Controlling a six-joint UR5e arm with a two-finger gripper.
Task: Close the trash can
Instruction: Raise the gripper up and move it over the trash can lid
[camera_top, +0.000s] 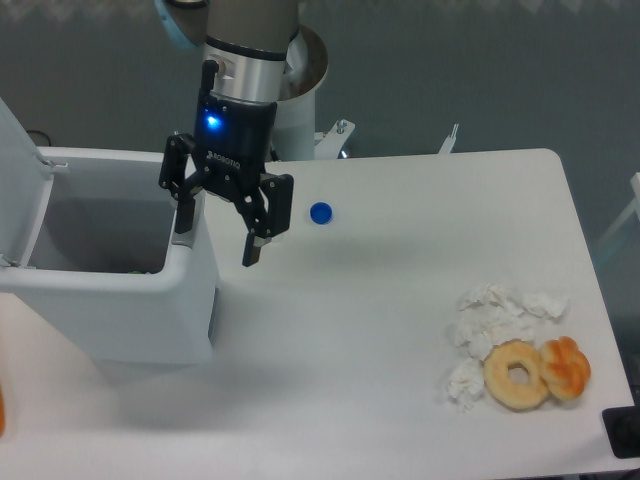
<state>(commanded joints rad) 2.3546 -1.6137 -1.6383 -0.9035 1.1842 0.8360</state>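
The trash can (130, 310) is a large white boxy bin at the left of the table, with a grey interior (100, 235) showing. Its flat white lid (20, 180) stands raised at the far left, so the bin is open. My gripper (218, 245) hangs over the bin's right rim, near its right wall. Its two black fingers are spread apart and hold nothing. One fingertip (185, 220) is over the bin's inside edge, the other (252, 252) is over the table just right of the bin.
A small blue cap (320, 212) lies on the table right of the gripper. Crumpled white tissues (495, 315), a plain doughnut (517, 374) and an orange pastry (566, 368) lie at the front right. The white table (400, 300) ends at right.
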